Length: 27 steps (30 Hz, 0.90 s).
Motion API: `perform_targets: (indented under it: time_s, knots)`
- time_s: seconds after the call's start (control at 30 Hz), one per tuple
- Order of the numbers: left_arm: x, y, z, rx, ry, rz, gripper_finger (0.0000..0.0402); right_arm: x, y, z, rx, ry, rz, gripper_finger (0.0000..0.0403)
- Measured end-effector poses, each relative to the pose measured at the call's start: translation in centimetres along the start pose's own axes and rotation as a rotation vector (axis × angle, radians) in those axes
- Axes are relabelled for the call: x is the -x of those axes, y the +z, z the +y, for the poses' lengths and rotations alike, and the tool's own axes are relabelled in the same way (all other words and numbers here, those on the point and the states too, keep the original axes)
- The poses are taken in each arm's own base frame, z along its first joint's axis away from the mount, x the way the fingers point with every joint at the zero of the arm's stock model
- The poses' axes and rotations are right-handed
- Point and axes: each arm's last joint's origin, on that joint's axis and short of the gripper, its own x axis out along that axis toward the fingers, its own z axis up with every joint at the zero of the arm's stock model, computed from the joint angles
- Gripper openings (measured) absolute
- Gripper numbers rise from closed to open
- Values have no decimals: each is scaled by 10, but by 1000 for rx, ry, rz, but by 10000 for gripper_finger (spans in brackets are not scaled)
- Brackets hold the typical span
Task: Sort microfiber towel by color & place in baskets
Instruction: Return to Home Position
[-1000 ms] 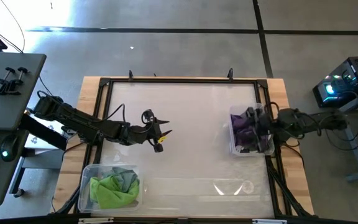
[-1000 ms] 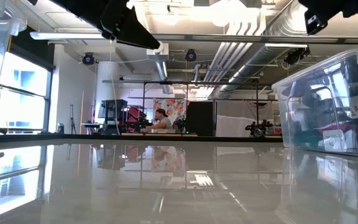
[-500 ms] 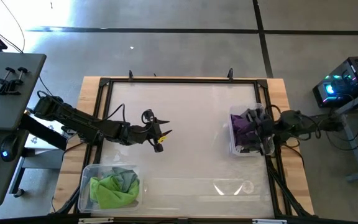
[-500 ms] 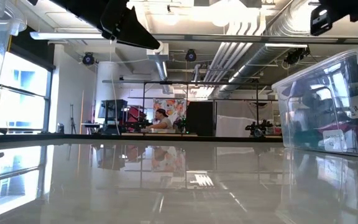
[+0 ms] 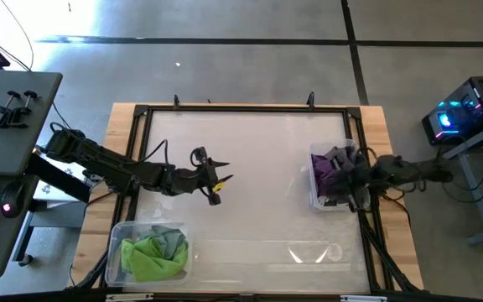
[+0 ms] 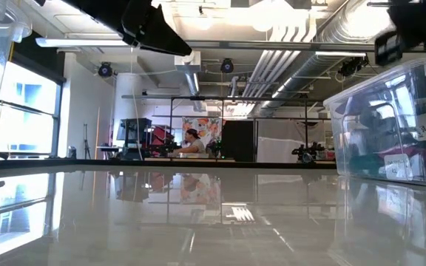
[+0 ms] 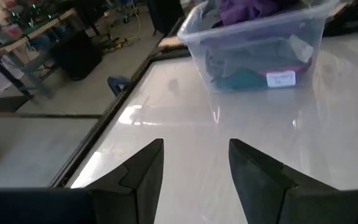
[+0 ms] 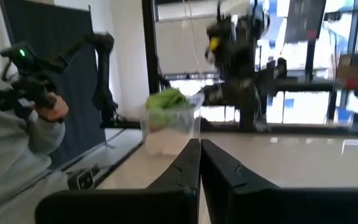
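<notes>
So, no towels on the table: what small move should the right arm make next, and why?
Probably draw the right tool back from the small bin toward its base: its fingers are shut on nothing, the purple towel lies inside, the left tool hangs open above the table.

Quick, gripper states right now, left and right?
Left gripper: jaws open, empty, above the table middle.
Right gripper: jaws shut, empty, at the bin with the purple towel.
</notes>
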Motion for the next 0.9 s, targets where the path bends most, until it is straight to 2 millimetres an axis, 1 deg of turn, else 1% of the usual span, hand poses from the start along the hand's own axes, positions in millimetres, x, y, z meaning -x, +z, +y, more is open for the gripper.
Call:
perform_targets:
  time_s: [0.1,0.23,0.33,0.43,0.63,0.73,0.8,0.9]
  knots:
    - [-1,2,1,11,-4,-17,170,-3,-16,-1,-18,3,11,3]
    - [-5,4,4,32,-98,-41,170,-3,-29,-2,-19,4,22,3]
    - [-9,6,9,57,-149,-70,170,-3,-31,-2,-16,4,37,3]
    - [-12,7,14,71,-138,-80,170,-3,-31,-2,8,-5,33,4]
    - [-14,7,18,87,-124,-81,170,-3,-33,-6,45,-124,55,4]
    - [-10,6,20,107,-129,-103,170,-3,-35,-6,39,-147,72,4]
    - [-3,-1,24,140,-143,-144,170,-3,-35,-6,35,-146,73,4]
    - [14,-13,38,214,-163,-244,170,-3,-35,-6,23,-143,72,4]
